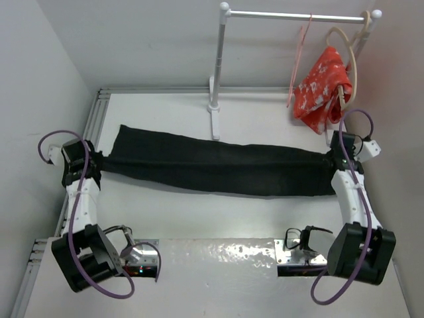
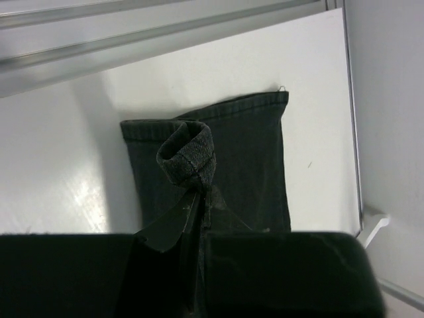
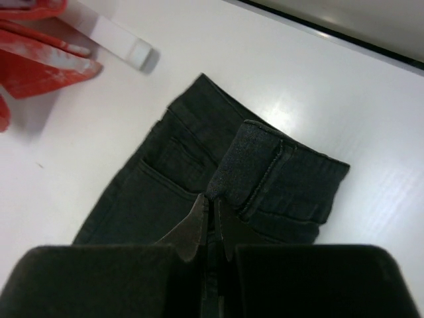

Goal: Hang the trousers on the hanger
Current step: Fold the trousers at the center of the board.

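Observation:
The black trousers [image 1: 218,167] lie stretched out across the table from left to right. My left gripper [image 1: 93,165] is shut on the leg hem at the left end; the left wrist view shows the hem [image 2: 189,156] bunched up between the fingers [image 2: 173,222]. My right gripper [image 1: 336,161] is shut on the waistband at the right end; the right wrist view shows the waistband [image 3: 255,162] pinched at the fingertips [image 3: 192,228]. The thin pink-red wire hanger [image 1: 299,56] hangs from the rail at the back right, apart from both grippers.
A white clothes rail [image 1: 298,14] on a post [image 1: 217,66] stands at the back. A pale beige hanger [image 1: 348,59] carries a red white-patterned cloth [image 1: 321,86] just behind my right gripper. Walls close in left and right.

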Available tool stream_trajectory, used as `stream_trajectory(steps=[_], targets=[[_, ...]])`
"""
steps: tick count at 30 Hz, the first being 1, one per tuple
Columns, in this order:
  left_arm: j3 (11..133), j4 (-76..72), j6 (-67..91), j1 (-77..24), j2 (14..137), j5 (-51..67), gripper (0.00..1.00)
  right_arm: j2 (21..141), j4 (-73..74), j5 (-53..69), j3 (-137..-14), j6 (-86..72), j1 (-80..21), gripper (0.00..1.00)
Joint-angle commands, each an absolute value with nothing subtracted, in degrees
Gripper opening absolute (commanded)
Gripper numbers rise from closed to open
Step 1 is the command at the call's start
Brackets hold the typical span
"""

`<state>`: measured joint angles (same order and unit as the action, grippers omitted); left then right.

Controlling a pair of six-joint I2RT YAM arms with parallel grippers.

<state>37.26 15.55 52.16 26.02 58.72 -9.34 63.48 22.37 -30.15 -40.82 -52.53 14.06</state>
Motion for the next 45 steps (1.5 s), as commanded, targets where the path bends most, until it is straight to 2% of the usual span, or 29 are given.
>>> stream_trajectory(steps=[1,7,11,15,19,25,34,40,45], targets=[[40.4,10.1,53.9,24.6,62.1,-14.3,0.00,67.0,14.5,-30.9,-45.4,-53.4,14.1,0.00],[46.2,9.0,52.5,19.5,65.0,-21.6,0.00,72.4,9.8,-31.5,-46.8,-52.3,14.1,0.00],[49.7,9.5,52.6,17.7,74.4,-22.5,0.00,77.0,9.4,-30.9,-50.3,-51.9,14.1,0.00],[51.9,8.1,52.1,16.1,77.9,-24.0,0.00,80.9,7.9,-31.0,-53.1,-50.7,14.1,0.00],[57.6,8.3,49.8,12.5,81.0,-28.0,0.00,84.6,5.2,-30.3,-54.6,-50.2,14.2,0.00],[67.4,12.9,45.4,10.6,92.9,-32.0,0.00,91.9,3.1,-29.9,-58.4,-48.3,14.1,0.00],[77.2,16.9,41.1,10.5,107.4,-31.1,0.00,99.9,1.7,-28.3,-62.6,-49.4,14.2,0.04],[80.2,14.5,39.1,10.1,109.2,-31.2,0.00,101.2,1.1,-29.4,-66.6,-48.2,14.2,0.02],[84.6,16.3,38.3,9.9,112.8,-32.5,0.00,103.5,1.9,-28.9,-68.6,-49.1,14.1,0.04]])
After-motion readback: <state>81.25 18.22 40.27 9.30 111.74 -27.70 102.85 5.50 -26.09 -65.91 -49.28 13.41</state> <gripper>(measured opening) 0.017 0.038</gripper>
